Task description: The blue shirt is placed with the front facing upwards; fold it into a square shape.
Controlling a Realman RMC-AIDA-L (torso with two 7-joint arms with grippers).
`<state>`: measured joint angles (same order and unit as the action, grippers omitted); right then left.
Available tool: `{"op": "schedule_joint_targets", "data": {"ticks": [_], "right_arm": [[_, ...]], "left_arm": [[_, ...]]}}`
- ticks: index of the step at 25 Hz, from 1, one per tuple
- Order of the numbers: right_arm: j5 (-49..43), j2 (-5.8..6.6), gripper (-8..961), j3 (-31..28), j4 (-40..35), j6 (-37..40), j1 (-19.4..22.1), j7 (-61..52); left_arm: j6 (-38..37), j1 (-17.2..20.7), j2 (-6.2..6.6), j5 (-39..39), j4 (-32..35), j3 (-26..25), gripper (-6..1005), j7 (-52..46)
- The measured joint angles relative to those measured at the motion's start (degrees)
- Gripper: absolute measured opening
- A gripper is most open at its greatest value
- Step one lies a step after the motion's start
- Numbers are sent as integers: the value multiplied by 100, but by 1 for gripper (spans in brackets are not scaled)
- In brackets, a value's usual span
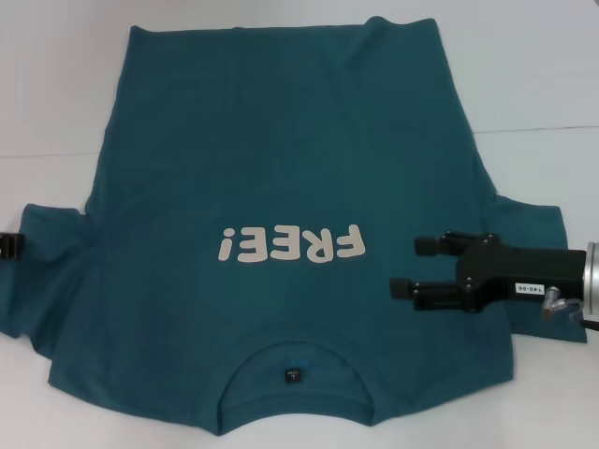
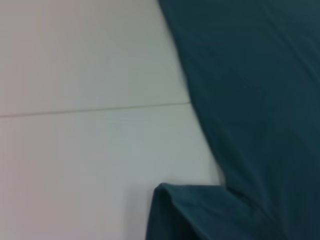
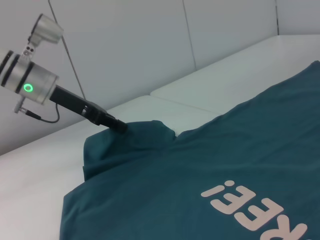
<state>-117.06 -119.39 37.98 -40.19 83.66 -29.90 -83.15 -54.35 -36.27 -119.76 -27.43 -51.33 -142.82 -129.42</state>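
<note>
In the head view, the blue shirt (image 1: 281, 187) is seen spread flat, front up, on the white table (image 1: 56, 94), with the collar and its small black neck label (image 1: 291, 375) nearest the robot and the cream "FREE!" lettering (image 1: 287, 245) across the chest. The right gripper (image 1: 416, 267) is held above the shirt's right shoulder area, pointing toward the lettering, which lies just beyond its fingertips. Its two black fingers (image 1: 430, 245) are seen parted with a clear gap between them, and nothing is held between them. The right sleeve (image 1: 538, 224) is partly covered by the gripper body. The left gripper (image 1: 9, 245) is barely visible at the picture's edge, at the tip of the left sleeve (image 1: 51, 262); whether it is open or closed cannot be told here.

In the left wrist view, only the table and the shirt's side edge and sleeve are shown; no fingers are seen.

In the right wrist view, the left gripper (image 3: 119, 126) is seen farther off, its tip touching the bunched left sleeve (image 3: 130, 140), which is slightly raised there. How far its fingers are parted cannot be told. The lettering lies on the near side of that gripper.
</note>
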Motion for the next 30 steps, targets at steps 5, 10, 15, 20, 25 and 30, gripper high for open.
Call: {"op": "schedule_joint_targets", "data": {"ticks": [5,10,15,20,25,30], "right_arm": [[0,-11,941,-6,-164,2,95,-2],[-1,-11,941,-11,-213,14,120,-62],[-1,3,941,-12,-216,37,142,-79],[-1,5,941,-11,-227,47,177,-79],[-1,4,941,-10,-227,51,198,-79],[-1,4,941,-10,-227,55,204,-79]], "left_arm": [[-482,-51,-11,89,-349,5,1,-170],[-771,-45,-90,109,-773,146,0,-331],[-1070,-35,-106,193,-1121,542,0,-768],[-1267,-57,-173,507,-1481,808,0,-1068],[-1476,-84,-202,572,-1771,867,0,-1215],[-1612,-117,-258,576,-1929,914,0,-1283]]}}
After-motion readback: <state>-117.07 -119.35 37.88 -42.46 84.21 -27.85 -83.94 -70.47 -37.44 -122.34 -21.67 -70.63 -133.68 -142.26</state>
